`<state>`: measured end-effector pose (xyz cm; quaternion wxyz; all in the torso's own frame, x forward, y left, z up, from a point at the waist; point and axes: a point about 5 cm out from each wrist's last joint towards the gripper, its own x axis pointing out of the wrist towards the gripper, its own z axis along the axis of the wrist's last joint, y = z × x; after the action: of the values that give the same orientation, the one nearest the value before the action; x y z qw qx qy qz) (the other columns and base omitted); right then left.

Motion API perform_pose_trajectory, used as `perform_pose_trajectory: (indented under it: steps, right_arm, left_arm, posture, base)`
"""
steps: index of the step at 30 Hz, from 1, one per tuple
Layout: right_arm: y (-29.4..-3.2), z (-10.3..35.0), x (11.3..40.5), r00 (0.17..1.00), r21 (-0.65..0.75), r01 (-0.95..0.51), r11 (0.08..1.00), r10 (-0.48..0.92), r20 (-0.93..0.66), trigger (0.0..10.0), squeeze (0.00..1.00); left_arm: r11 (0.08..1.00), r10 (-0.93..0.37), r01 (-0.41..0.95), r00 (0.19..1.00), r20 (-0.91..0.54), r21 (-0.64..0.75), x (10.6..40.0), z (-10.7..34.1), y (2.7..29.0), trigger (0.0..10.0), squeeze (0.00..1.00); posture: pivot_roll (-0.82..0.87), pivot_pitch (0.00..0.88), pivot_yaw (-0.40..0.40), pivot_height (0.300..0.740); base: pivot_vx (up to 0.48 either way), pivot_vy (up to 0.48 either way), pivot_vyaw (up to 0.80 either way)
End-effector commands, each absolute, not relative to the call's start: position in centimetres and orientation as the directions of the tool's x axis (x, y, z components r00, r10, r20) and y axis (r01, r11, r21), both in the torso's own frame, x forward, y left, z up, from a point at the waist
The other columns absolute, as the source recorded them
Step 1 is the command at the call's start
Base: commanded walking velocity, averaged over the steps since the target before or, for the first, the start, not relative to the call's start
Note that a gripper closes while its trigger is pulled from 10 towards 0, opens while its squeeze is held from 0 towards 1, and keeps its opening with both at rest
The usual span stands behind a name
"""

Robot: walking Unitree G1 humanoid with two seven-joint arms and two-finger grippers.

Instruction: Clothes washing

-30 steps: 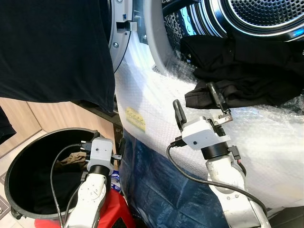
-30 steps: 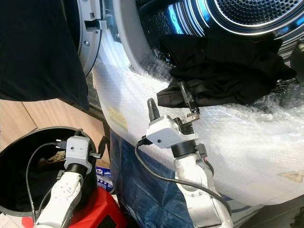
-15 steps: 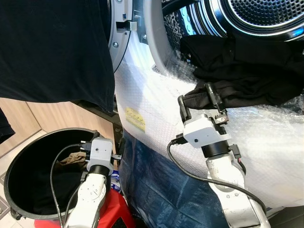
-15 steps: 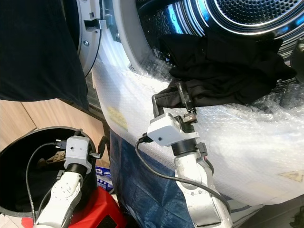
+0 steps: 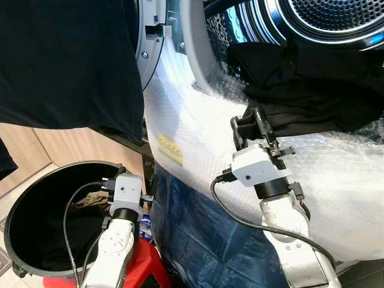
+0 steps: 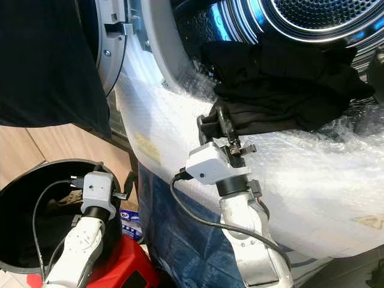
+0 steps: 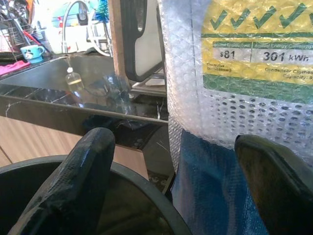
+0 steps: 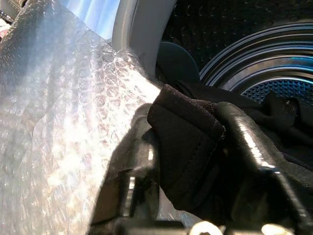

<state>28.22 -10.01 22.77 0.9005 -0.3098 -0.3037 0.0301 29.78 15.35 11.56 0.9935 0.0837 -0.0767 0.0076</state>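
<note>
Black garment (image 5: 300,90) hangs from drum mouth at 1 o'clock; right gripper (image 5: 251,123) jaws pinch its hem, which may slip free.

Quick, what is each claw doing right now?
Left claw: open, holding nothing, above the black bin.
Right claw: closed on the black garment.

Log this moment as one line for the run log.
right gripper: shut on black garment at drum mouth | left gripper: open over bin
</note>
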Motion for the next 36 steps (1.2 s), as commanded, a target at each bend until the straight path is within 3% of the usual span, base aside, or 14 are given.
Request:
perform_pose_trajectory:
  steps: [1, 14, 27, 36]
  right_arm:
    - [-10.5, 22.5, 28.6, 0.833, -0.571, 0.132, 0.810, 0.221, 0.507, 0.0, 0.00]
    - [-11.3, 23.8, 29.4, 0.819, -0.507, 0.155, 0.848, 0.176, 0.546, 0.0, 0.00]
    - [-14.3, 26.6, 31.0, 0.813, -0.350, 0.186, 0.918, 0.056, 0.579, 0.0, 0.00]
    - [-12.6, 31.8, 34.3, 0.761, -0.344, 0.097, 0.934, 0.153, 0.630, 0.0, 0.00]
  left_arm:
    - [0.985, 0.000, -0.026, 0.988, 0.152, 0.168, 29.7, 11.7, 15.2, 10.0, 0.00]
    - [0.986, -0.003, -0.023, 0.988, 0.152, 0.168, 29.8, 11.7, 15.1, 10.0, 0.00]
    - [0.986, 0.000, -0.026, 0.988, 0.154, 0.166, 29.9, 11.7, 15.1, 10.0, 0.00]
    - [0.986, -0.006, -0.020, 0.987, 0.158, 0.165, 30.4, 11.9, 14.9, 10.0, 0.00]
  posture:
    - [0.04, 0.114, -0.086, 0.740]
    - [0.04, 0.106, -0.085, 0.740]
    - [0.04, 0.100, -0.090, 0.740]
    - [0.04, 0.092, -0.089, 0.740]
  base:
    - [0.000, 0.000, 0.00]
    - [0.000, 0.000, 0.00]
    - [0.000, 0.000, 0.00]
    - [0.000, 0.000, 0.00]
